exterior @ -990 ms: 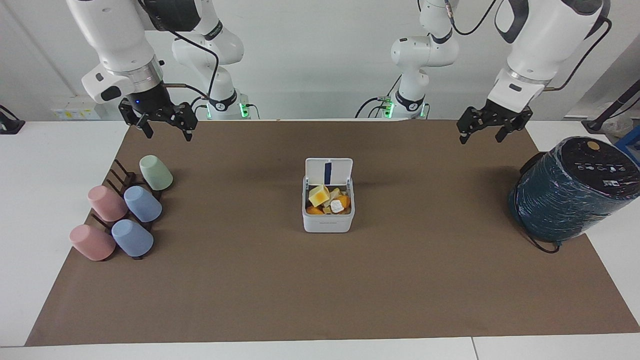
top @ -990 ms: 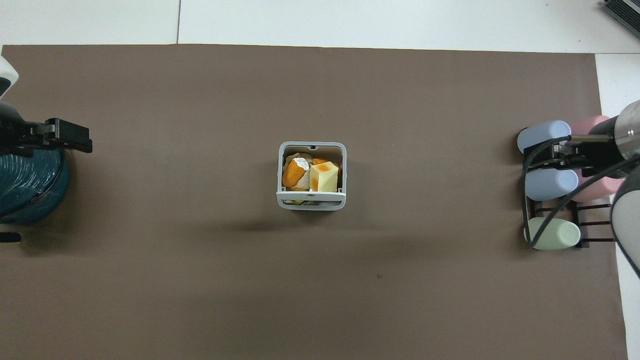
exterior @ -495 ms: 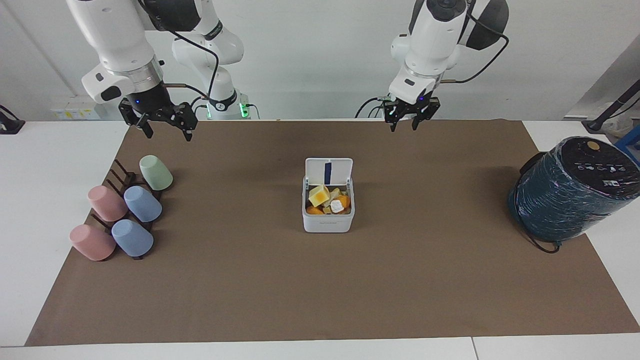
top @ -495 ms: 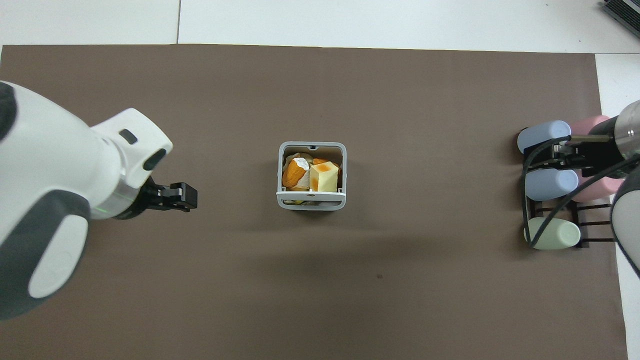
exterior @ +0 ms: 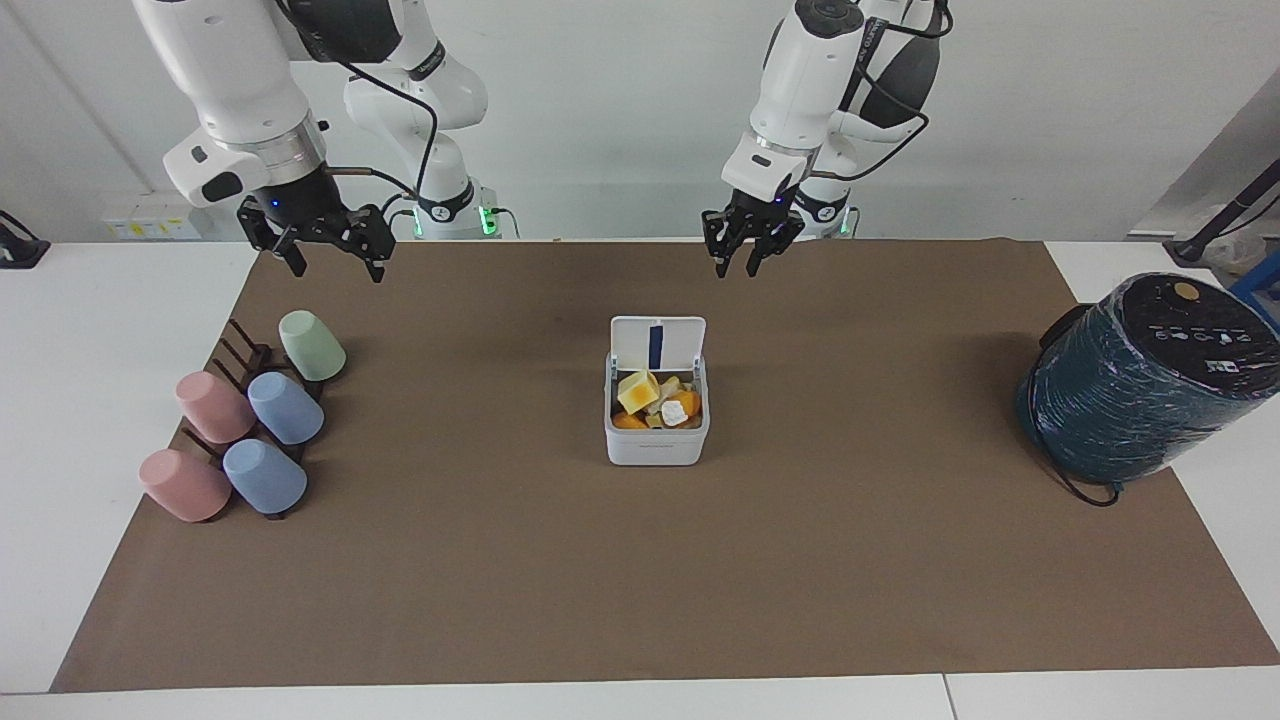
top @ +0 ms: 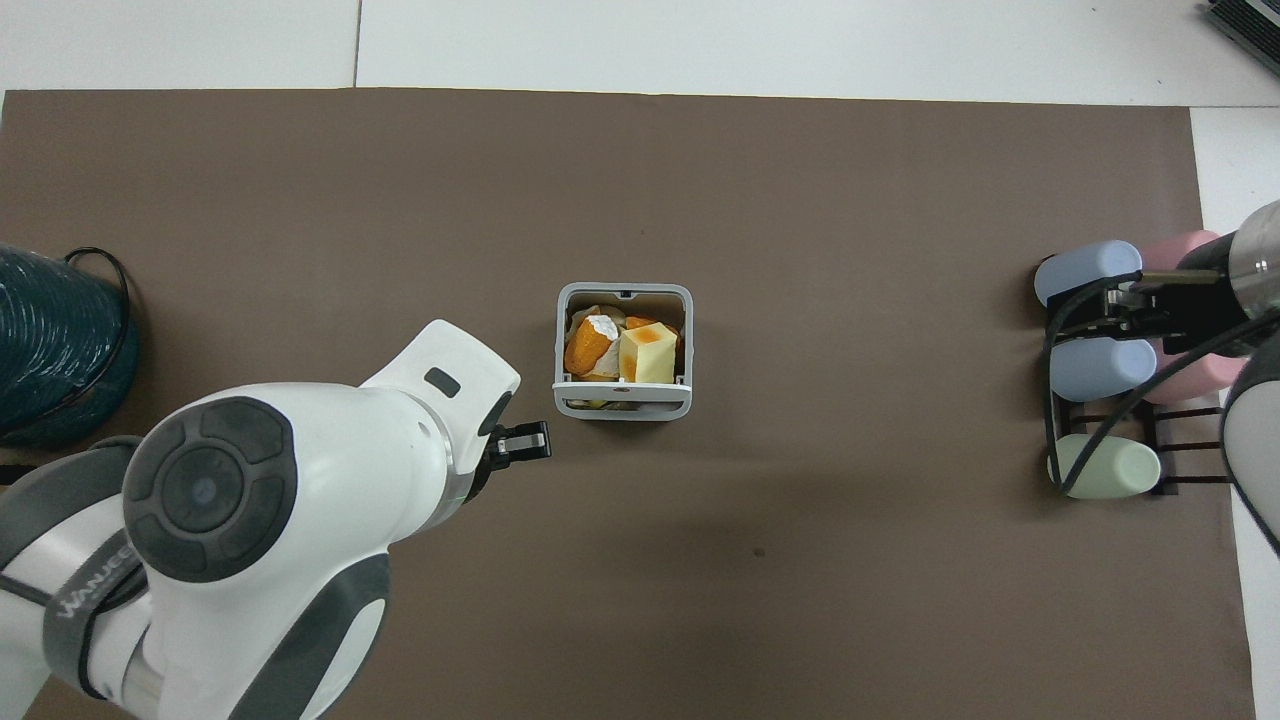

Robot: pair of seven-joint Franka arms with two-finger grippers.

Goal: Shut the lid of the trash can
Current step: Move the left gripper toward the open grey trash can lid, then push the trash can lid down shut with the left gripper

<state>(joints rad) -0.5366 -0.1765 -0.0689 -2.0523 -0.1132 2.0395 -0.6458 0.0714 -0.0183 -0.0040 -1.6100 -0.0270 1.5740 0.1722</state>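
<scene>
The trash can [exterior: 655, 446] is a small white cube on the middle of the brown mat, also in the overhead view [top: 622, 408]. It holds a yellow block and orange scraps. Its lid [exterior: 657, 343] stands upright on the hinge at the robots' side, blue strip showing, and is seen edge-on from above [top: 622, 385]. My left gripper [exterior: 735, 268] hangs open in the air over the mat by the can's hinge side, apart from the lid; it also shows in the overhead view [top: 530, 441]. My right gripper [exterior: 338, 268] is open and waits above the cup rack [top: 1112, 308].
A large dark teal wrapped cylinder [exterior: 1140, 385] stands at the left arm's end of the mat [top: 50, 350]. A dark rack with several pastel cups [exterior: 250, 420] lies at the right arm's end [top: 1100, 365].
My left arm has swung from over the teal cylinder to the middle of the table, close to the can's hinge side. The right arm, can and lid have not moved.
</scene>
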